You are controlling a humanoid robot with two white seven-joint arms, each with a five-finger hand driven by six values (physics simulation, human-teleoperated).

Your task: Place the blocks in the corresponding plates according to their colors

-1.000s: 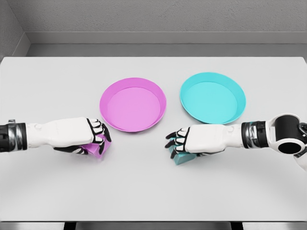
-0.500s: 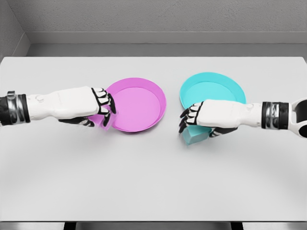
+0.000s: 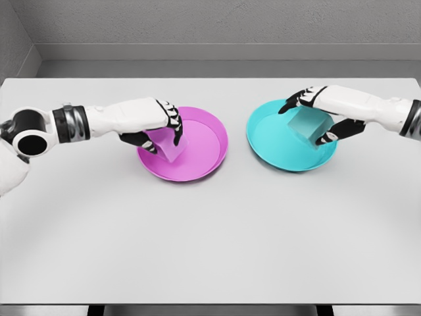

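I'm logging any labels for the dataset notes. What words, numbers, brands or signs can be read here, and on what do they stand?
None: no readable text, number, brand or sign shows anywhere.
The pink plate, the cyan plate, the pink block in the left hand, the cyan block in the right hand and the table are all plain and unmarked.

Your work surface: one pale grey table (image 3: 210,237), rectangular, spanning nearly the whole head view, its far edge meeting a grey wall. You have two items resting directly on it. Item one: pink plate (image 3: 212,160), round and shallow-rimmed, left of centre in the far half. Item two: cyan plate (image 3: 263,148), same shape, just beside the pink one to its right, rims apart.
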